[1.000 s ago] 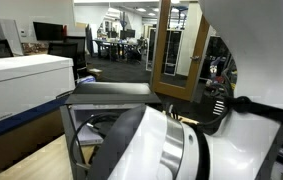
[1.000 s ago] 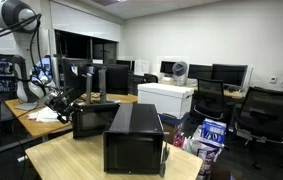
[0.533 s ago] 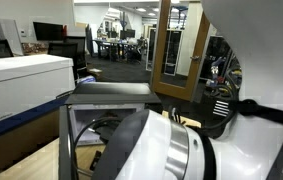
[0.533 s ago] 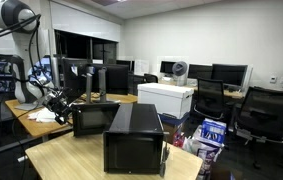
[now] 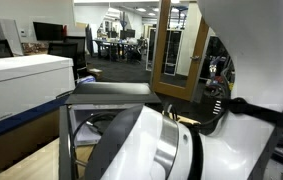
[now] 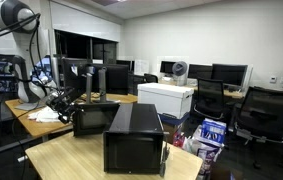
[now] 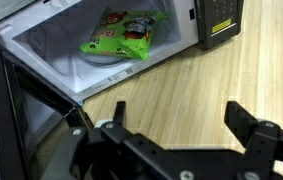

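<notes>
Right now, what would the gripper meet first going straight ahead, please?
The gripper would probably meet the wooden tabletop before the open microwave, short of the green snack bag inside; depth unclear.

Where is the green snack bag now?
In the upper half of the wrist view, the green snack bag lies on the round plate inside the open microwave, left of its control panel. The open tool is below it, apart.

Office: rows of monitors point(image 6: 227, 73), desk chairs point(image 6: 267, 112), white storage box
</notes>
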